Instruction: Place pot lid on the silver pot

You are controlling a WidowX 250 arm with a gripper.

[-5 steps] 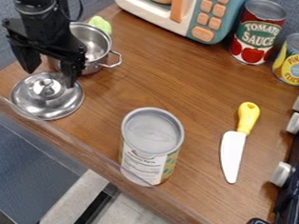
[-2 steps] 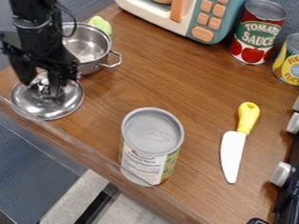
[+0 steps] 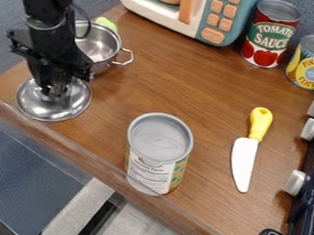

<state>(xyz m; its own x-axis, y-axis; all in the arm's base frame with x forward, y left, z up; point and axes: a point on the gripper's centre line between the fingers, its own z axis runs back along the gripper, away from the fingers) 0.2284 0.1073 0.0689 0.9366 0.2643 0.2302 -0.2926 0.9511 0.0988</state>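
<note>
The gripper (image 3: 53, 89) has its fingers drawn in on the knob of the pot lid (image 3: 70, 107), just in front of the silver pot (image 3: 103, 51), so raise it level, clearing the rim before crossing.

The gripper (image 3: 54, 89) hangs at the upper left, closed on the knob of the pot lid (image 3: 66, 109) — just beside the silver pot (image 3: 97, 43). A gray-topped can (image 3: 159, 152) stands mid-counter — a yellow-handled knife (image 3: 250, 145) lying right of it, near the stove (image 3: 310, 199).
</note>
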